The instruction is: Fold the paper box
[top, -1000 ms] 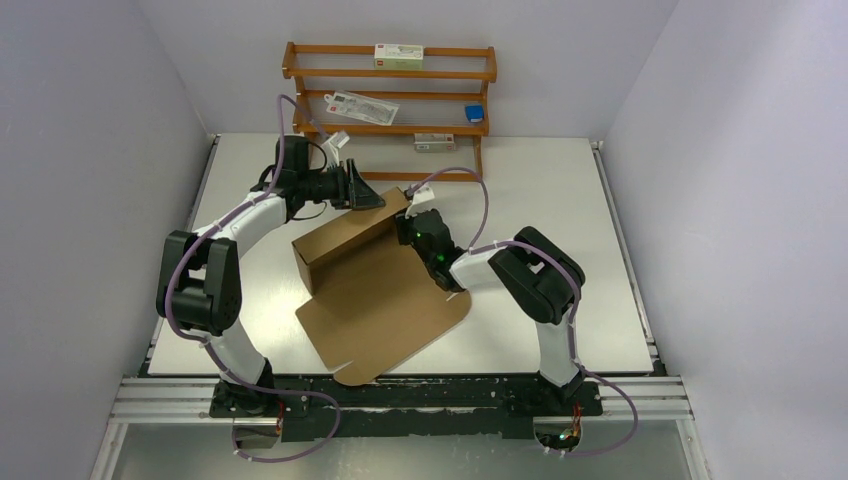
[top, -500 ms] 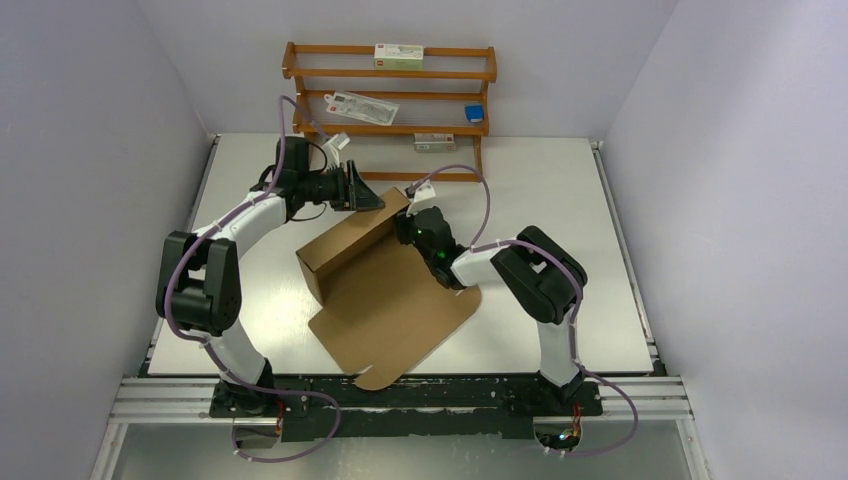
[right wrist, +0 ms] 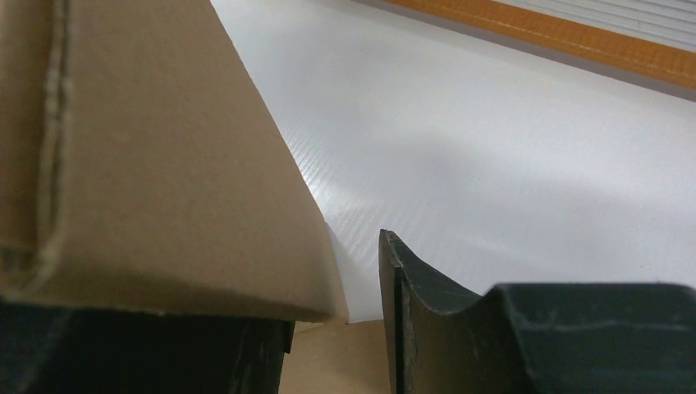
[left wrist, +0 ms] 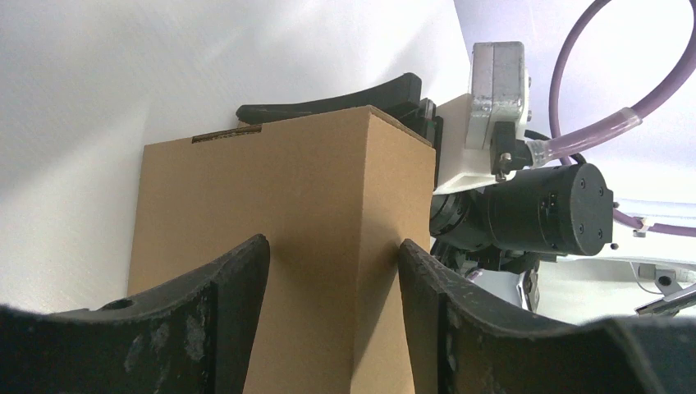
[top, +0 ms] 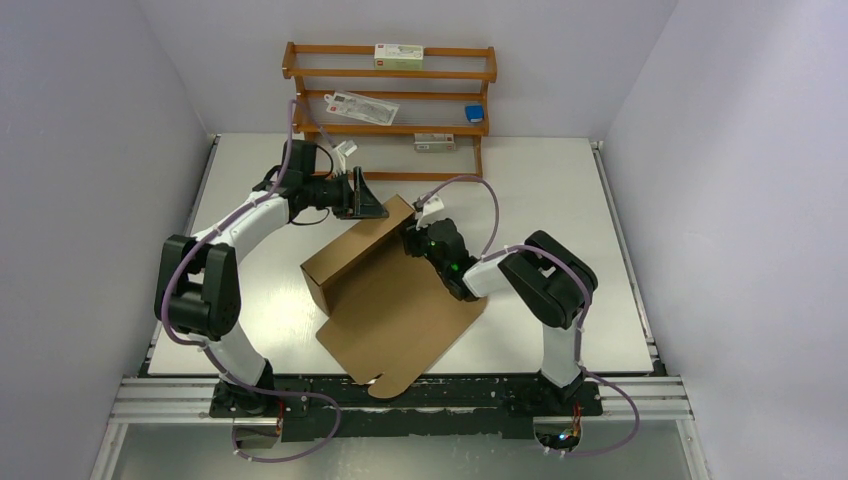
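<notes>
paper box (top: pixel 385 290) is sitting mid-counter (top: pixel 560 210), half folded. Its flat panel (top: pixel 405 320) is lying on the near side of both claws, spreading toward the arm bases, with the rounded near corner reaching the counter's near edge. Raised body (top: pixel 350 245) is standing along the panel's far edge, and its right end is sitting between the two claws.

right claw (top: pixel 413 241) is sitting at that right end, on the near-right side. Jaws are standing partly open, pinching nothing. Wrist view is showing a cardboard flap lying over one finger (right wrist: pixel 139 353), with bare counter showing in the gap before the other finger (right wrist: pixel 427 320).

left claw (top: pixel 368 200) is coming in just beyond it, on the body's far side. Jaws are spread about halfway and straddling a corner crease, one finger over each face. Cardboard is running wider than the claw on both sides, so it's not clamping anything. Can't tell if the pads are touching.

wooden rack (top: pixel 390 100) is standing well beyond both claws at the counter's far edge, carrying small packages.
</notes>
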